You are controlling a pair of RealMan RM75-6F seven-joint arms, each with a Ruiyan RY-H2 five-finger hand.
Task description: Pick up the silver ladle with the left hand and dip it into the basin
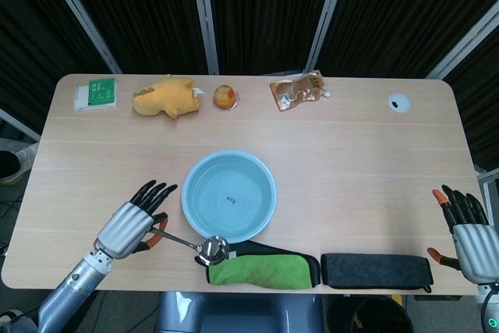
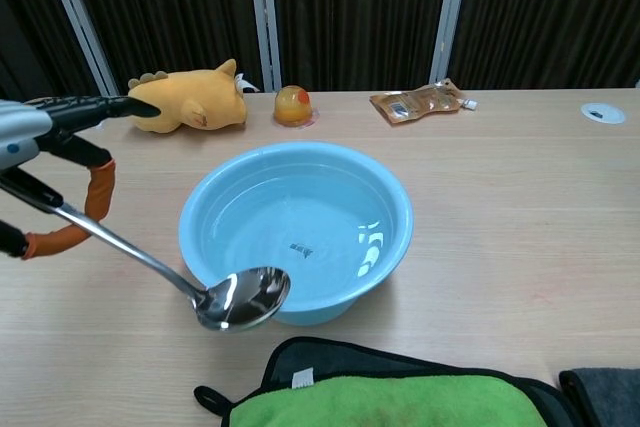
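Basin: one light-blue basin (image 1: 229, 196), round, on the wooden table (image 1: 351, 146); liquid seems to lie in it, though only glints on the chest view suggest so.
Ladle: one silver ladle (image 2: 240, 298), lifted off the table, bowl hanging just outside the basin's near-left rim, handle slanting up and away to the left of the basin.
Left hand: the left hand (image 1: 131, 224) grips the ladle's handle between its orange-padded thumb and the underside of the fingers, which reach forward and to the right, slightly curled.
Right hand: the right hand (image 1: 466, 230) sits well to the right of the basin at the table's edge, fingers apart and holding nothing.
Cloths: two in front of the basin, a green cloth (image 1: 261, 269) edged in black, and a dark cloth (image 1: 376, 270) to its right.
Behind the basin: one yellow plush toy (image 1: 164, 97), one orange jelly cup (image 1: 226, 97), one brown pouch (image 1: 297, 90), one green-and-white packet (image 1: 96, 93).
Far right beyond the basin: one white disc (image 1: 399, 101).
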